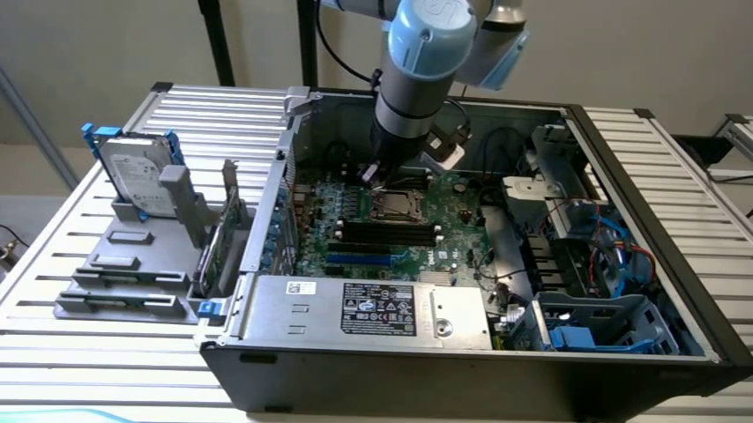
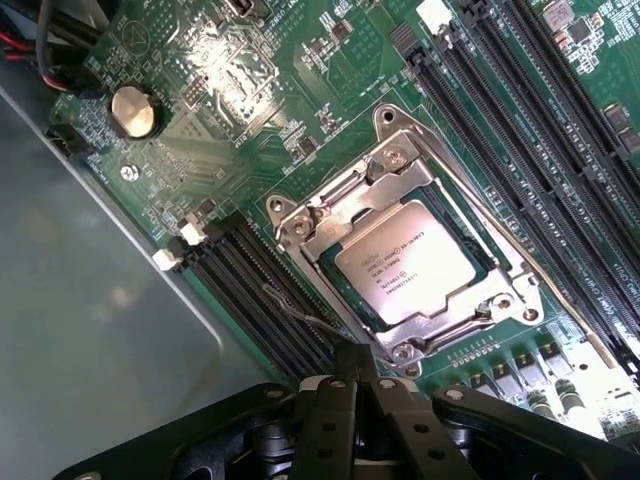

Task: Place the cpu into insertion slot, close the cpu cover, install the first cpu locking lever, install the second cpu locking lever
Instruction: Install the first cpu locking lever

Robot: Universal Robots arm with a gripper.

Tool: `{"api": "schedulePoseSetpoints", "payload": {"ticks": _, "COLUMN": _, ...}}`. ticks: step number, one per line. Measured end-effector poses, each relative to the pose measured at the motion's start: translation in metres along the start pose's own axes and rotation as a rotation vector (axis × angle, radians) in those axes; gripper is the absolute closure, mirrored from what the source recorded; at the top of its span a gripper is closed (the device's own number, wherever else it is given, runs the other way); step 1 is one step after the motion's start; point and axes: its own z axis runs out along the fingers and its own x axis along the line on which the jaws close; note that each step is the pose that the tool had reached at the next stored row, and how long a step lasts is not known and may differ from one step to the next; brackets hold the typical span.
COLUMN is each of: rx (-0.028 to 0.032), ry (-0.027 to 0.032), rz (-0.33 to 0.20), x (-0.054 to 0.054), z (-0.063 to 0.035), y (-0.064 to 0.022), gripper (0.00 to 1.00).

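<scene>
step: first locking lever (image 2: 295,312) | where: cpu (image 2: 415,265) in insertion slot (image 2: 345,292), mid green board (image 2: 300,90), under lowered cpu cover (image 2: 470,300) | claw (image 2: 352,352): pressed together; tip beside lever handle | how: push handle down steadily; tuck sideways

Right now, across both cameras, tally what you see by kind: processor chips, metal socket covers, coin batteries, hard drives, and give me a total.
cpu: 1
cpu cover: 1
coin battery: 1
hard drive: 1
Total: 4
</scene>
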Motion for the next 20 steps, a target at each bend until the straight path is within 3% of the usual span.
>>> {"api": "schedulePoseSetpoints", "payload": {"ticks": 5, "rx": -0.0026, "ry": -0.0055, "rz": 0.001, "x": 0.003, "z": 0.001, "y": -0.0002, "gripper": 0.89}}
{"api": "schedulePoseSetpoints", "payload": {"ticks": 20, "rx": -0.0012, "ry": -0.0061, "rz": 0.002, "x": -0.0013, "z": 0.0, "y": -0.0065, "gripper": 0.89}}
